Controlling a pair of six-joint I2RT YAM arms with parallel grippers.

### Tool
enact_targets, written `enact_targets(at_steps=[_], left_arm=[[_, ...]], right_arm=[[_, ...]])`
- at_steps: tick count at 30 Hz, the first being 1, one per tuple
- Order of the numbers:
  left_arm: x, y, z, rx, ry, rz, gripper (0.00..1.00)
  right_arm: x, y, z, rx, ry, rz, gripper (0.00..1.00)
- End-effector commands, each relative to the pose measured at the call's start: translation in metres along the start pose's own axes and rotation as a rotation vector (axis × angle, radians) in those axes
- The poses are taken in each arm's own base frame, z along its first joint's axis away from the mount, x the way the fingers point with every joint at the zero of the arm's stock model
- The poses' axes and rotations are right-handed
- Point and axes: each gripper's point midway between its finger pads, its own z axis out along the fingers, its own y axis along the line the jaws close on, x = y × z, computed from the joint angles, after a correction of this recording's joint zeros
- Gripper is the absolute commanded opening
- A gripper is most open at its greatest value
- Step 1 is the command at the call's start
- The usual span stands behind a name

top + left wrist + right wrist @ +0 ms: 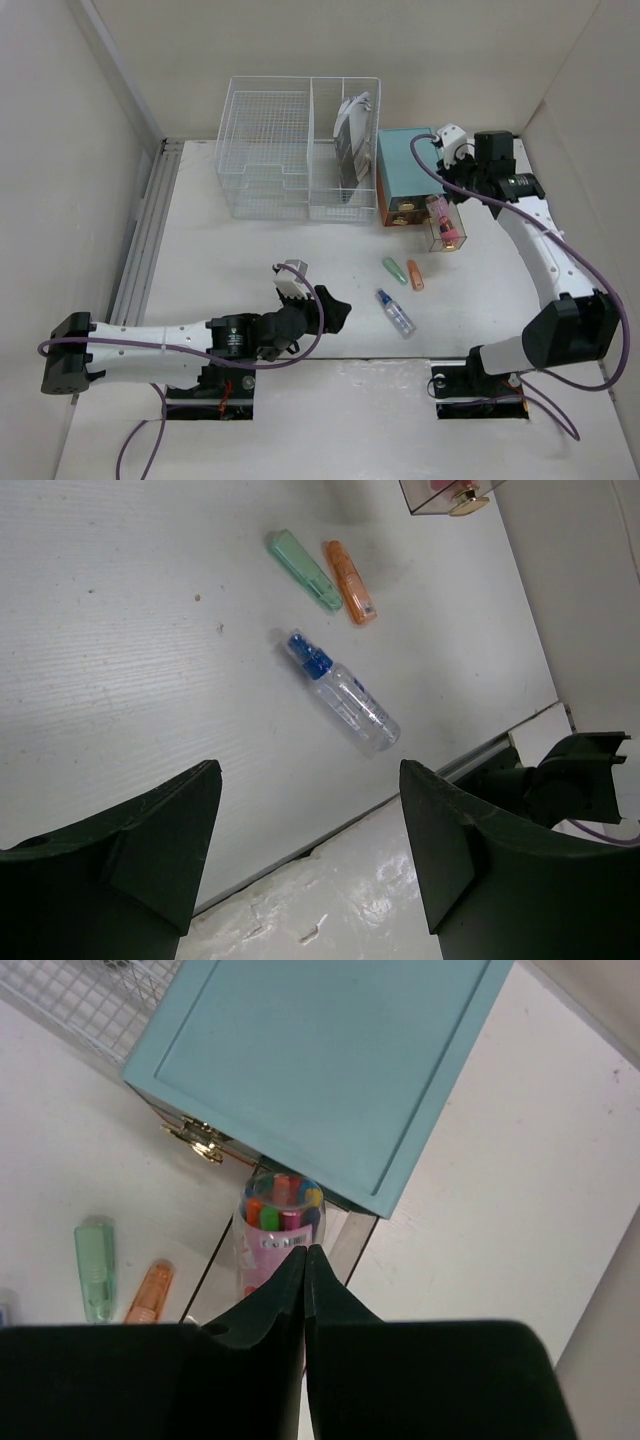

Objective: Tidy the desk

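walls (400, 45): pale beige, plain, on left, back and right
light: even, soft, faint shadows

The left arm (150, 345) lies low, stretched rightward along the near edge. The left gripper (308, 780) has its fingers spread wide. The right arm (540, 250) reaches far back, elbow bent. The right gripper (305, 1260) points down, fingers pressed together.

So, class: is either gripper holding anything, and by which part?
Nothing is held. The left gripper is open and empty; the right gripper is shut, fingertips together, with nothing between them.
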Motion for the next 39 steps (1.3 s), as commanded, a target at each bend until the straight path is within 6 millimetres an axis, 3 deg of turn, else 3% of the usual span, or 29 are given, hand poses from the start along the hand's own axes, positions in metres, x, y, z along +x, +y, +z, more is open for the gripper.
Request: enact_targets(at_steps=[1,7,11,24,39], left_arm=[[-0.008,-0.013,-0.001,0.035,-0.024,-0.027,0.69],[-0.01,-0.011,-0.004,0.039,-0.026,-0.04,0.69],[-0.008,-0.006,-0.005,0.032,-0.022,-0.034,0.69],[-0.009,-0.003,-0.005,0.027,-0.03,-0.034,0.69],[-0.011,-0.006,-0.006,0.033,-0.034,-0.03,0.69]], right_arm=[[-0.017,-0.003,0.02,-0.01,-0.054,-0.005,0.05],[-0.025,-0.008,0.037,-0.013,-0.072,0.011,0.01],[-0.016,-0.006,0.049,-0.027,-0.04,0.018,0.01],[0.007,0.004,0.042,-0.055,0.04,0.024,0.0],[0.012,0.01,0.034,-0.084,0.08,0.025,0.0]])
